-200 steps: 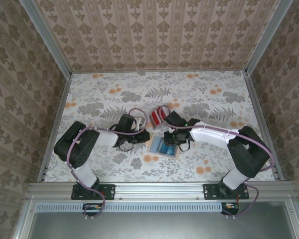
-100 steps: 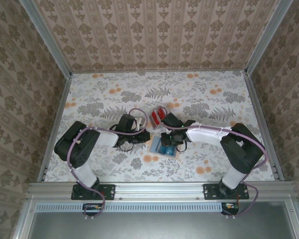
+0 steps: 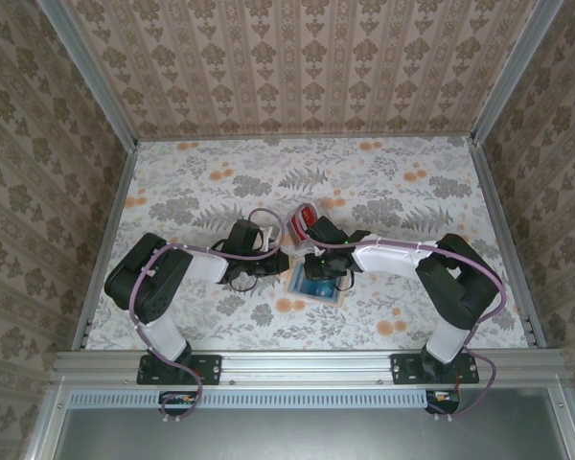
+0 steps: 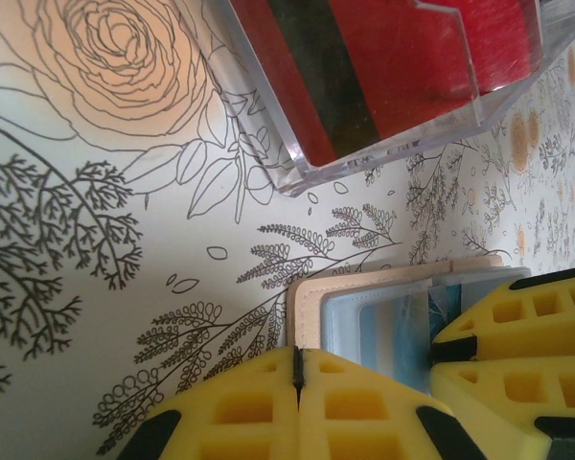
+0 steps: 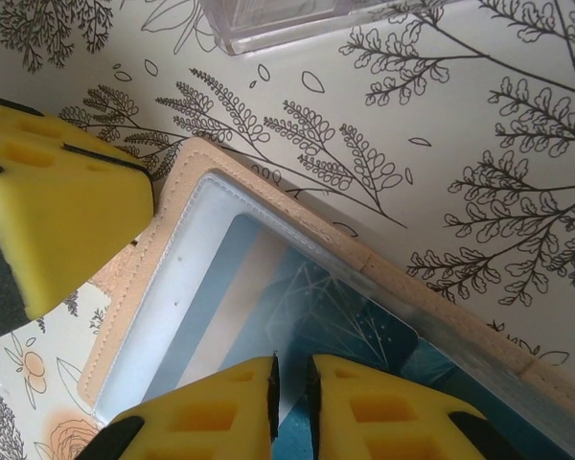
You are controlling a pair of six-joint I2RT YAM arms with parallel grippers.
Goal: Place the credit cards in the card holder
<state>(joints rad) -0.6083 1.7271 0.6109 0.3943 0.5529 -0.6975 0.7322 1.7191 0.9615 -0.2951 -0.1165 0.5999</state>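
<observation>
Crowding the open card holder [image 5: 134, 292], left pincer [image 4: 297, 362] (pads touching) and right pincer [image 5: 289, 379] both seem clenched.

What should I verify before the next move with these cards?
1. Card holder lying open: ok.
2. Left pincer shut, at the holder's corner: ok.
3. Right pincer nearly shut over the holder; gripping anything: cannot tell.
4. Credit cards out of the clear box: not ok, they sit inside it.
5. Holder free to take a card: cannot tell, a bluish sheet shows inside.
</observation>
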